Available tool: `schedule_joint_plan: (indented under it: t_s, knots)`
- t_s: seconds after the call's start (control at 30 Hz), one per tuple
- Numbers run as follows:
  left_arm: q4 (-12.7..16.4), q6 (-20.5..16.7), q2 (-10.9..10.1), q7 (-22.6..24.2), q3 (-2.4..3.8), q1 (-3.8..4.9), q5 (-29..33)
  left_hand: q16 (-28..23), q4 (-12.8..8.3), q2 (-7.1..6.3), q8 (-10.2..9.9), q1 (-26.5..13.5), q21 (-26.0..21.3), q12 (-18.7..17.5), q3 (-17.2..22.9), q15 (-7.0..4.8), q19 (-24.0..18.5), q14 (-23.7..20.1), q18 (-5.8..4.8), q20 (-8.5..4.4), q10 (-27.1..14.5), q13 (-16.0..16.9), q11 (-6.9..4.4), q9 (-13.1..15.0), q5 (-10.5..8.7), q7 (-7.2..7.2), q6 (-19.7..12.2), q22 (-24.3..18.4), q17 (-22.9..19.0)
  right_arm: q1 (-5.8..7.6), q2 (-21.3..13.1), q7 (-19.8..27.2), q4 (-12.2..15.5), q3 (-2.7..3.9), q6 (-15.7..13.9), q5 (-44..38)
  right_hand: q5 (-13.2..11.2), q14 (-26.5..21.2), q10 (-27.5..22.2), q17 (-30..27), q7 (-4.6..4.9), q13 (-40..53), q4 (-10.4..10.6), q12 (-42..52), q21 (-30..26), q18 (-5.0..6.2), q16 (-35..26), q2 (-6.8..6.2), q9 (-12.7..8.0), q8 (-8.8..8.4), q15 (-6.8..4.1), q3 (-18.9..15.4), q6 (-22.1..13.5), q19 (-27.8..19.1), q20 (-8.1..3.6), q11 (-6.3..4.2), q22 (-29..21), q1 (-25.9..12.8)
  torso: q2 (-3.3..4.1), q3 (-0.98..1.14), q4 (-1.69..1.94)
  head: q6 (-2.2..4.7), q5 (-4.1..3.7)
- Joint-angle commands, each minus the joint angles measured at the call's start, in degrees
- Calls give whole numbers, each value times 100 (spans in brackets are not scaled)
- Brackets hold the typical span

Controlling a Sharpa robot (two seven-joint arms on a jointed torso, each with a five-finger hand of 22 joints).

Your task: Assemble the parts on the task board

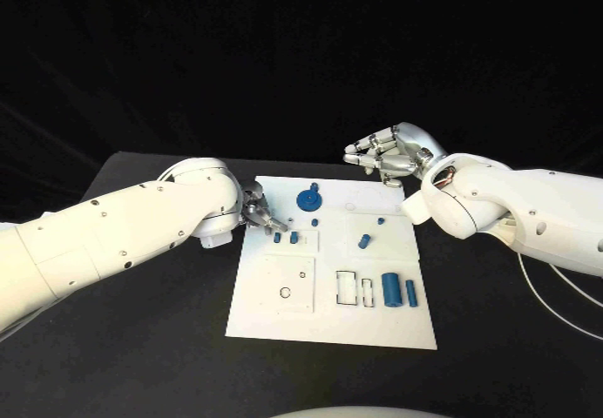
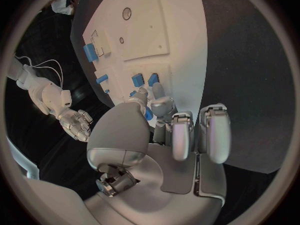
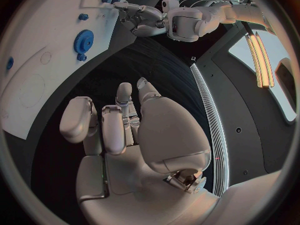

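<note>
My left hand point(image 1: 258, 215) at the board's point(image 1: 377, 326) left edge, fingers point(image 2: 154, 93) closed and empty above a blue part point(image 1: 278, 234), gear point(image 1: 309, 199) mid-board near the top, my right hand point(image 1: 392, 154) raised beyond the far edge, fingers point(image 3: 122, 116) curled on nothing, above the worktop point(image 1: 138, 348)

Black surface point(image 1: 151, 348) spans head view, matte, dark backdrop behind its far edge. White cables point(image 1: 568, 300) trail over surface at right side. In left wrist view, thin white cables point(image 2: 39, 65) loop against dark background. In right wrist view, long lit light strip point(image 3: 259, 50) glows in room beyond surface.
</note>
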Motion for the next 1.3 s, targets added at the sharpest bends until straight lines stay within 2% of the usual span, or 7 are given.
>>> schedule_joint_plan:
  t_s: [0.03,0.13,0.23,0.33,0.43,0.7,1.3]
  knots:
    - [106,-337,-80,417,40,31,466,14,45,-40,-45,-76,-282,-197,58,-28,367,612,10,-39,-124,-196,29,6,-9,50,-130,921,1509,-7,4,21,-4,-1,78,-30,12,203,-48,35,31,-1,5,-14,-18,64,-21,8,-7,-30,21,-41,-19,-27,9,-4,-5,-43,-4,-3,5,13,-26]
    - [170,-703,-154,901,61,64,699,-115,117,-155,-216,-124,-1321,-1074,181,72,25,560,233,36,-777,-1139,169,-37,-6,204,-491,118,1366,-8,5,26,-12,-2,66,-29,13,202,-49,34,30,-1,5,-12,-19,64,-23,10,-7,-29,21,-42,-18,-27,9,-5,-6,-42,-10,-3,13,38,-41]
    - [233,-1224,-236,1838,63,91,947,-1800,-72,-330,-662,292,-4398,-1766,388,391,-1238,-309,731,256,-1740,-1615,506,-267,25,575,-1191,-2142,-265,-9,1,34,-27,-3,34,-28,15,200,-57,29,30,-10,-2,-19,-24,65,-29,11,-8,-30,21,-45,-21,-29,10,-6,-12,-31,-2,-12,13,79,-54]
    - [255,-1552,-271,2562,22,98,970,-3292,-537,-454,-1135,1197,-5303,-2362,853,636,-1747,-1303,748,473,-2345,-2036,799,-684,-6,881,-1560,-2749,-1551,-10,0,51,-46,-4,0,-28,18,198,-63,25,29,-14,-14,-19,-31,67,-33,13,-8,-31,20,-44,-25,-32,10,-7,-21,-11,1,-19,14,110,-82]
    - [220,-1792,-249,3064,-45,91,770,-3931,-779,-568,-1531,1681,-5601,-2823,1312,693,-1791,-1687,770,603,-2401,-2489,936,-1128,-8,988,-1592,-2986,-2132,-10,-1,65,-60,-4,-19,-29,21,198,-74,26,29,-26,-26,-27,-31,67,-34,20,-9,-31,19,-41,-27,-30,10,-8,-19,10,-4,-15,16,129,-101]
    - [-58,-2145,33,3785,-222,-12,-473,-4453,-1112,-970,-2265,1881,-5797,-3909,1967,685,-1525,-1598,869,605,-1888,-3720,866,-2159,-17,878,-776,-3195,-2875,-17,19,91,-81,-4,-24,-31,27,196,-98,20,31,-57,-40,-58,-43,70,-41,29,-9,-32,19,-36,-30,-37,9,-8,-37,35,8,-13,-8,185,-140]
    - [-786,-1688,734,3807,-394,-142,-2061,-3482,-1194,-1058,-2643,1651,-5737,-4622,1913,642,-1065,-819,864,572,-1630,-4439,859,-2653,-17,809,-314,-3213,-2248,-31,37,133,-69,-4,-29,-32,41,191,-113,5,33,-73,-46,-73,-68,77,-56,41,-10,-32,19,-32,-32,-53,9,-6,-76,48,4,2,1,209,-193]
